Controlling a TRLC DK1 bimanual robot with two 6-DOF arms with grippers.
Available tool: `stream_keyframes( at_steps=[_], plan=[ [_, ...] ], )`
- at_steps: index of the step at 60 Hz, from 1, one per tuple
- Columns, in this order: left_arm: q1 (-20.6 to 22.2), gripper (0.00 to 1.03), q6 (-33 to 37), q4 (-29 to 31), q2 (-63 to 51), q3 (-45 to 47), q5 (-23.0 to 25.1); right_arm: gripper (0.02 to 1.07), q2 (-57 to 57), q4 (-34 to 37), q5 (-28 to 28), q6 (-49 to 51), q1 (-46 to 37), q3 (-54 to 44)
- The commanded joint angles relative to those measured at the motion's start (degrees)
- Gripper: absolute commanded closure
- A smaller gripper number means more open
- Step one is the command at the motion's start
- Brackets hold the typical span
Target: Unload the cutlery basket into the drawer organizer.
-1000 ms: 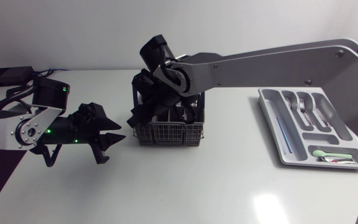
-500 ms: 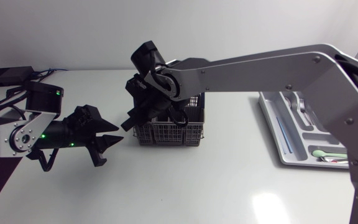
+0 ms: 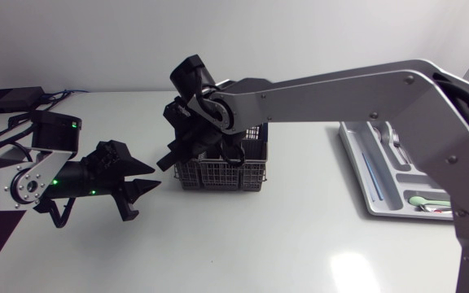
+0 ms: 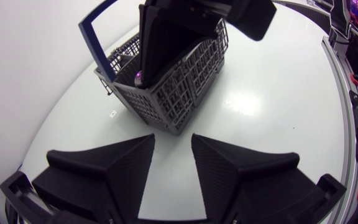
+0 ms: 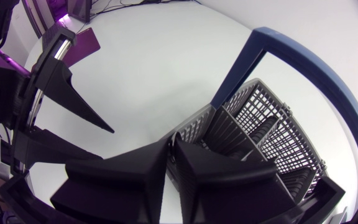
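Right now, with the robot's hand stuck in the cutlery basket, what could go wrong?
1. The right gripper sits down inside the basket, close to its blue handle. Pulling up might snag and tip the basket, since nothing holds it down.
2. The left gripper is open just beside the basket, so the two arms might bump.
3. The drawer organizer is far across the table, so a piece could slip on the way.

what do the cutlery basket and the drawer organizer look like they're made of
Cutlery basket: likely moulded plastic, matte grey, judging by its thick open lattice walls. Its handle looks like blue plastic. Drawer organizer: probably plastic too, smooth light grey with rounded moulded compartments, though painted metal can't be ruled out.
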State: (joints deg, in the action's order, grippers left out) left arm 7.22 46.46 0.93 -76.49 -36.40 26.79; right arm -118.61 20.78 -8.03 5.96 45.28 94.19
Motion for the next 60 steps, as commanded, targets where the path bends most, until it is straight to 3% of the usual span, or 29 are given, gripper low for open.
stream_keyframes(
  at_steps=[1,49,60],
  plan=[
    [-0.5,0.60,-0.8,-0.6,0.6,1.6,0.6,0.99,-2.2,0.1,0.1,-1.6,0.3,0.6],
    [0.7,0.60,-1.5,-0.7,2.5,2.7,0.6,1.01,5.7,-2.2,-1.2,-2.4,-1.1,-4.3],
    [0.8,0.60,-2.1,-0.7,2.9,2.9,0.6,1.01,9.0,-2.8,-4.4,-3.3,-2.5,-6.3]
  ],
)
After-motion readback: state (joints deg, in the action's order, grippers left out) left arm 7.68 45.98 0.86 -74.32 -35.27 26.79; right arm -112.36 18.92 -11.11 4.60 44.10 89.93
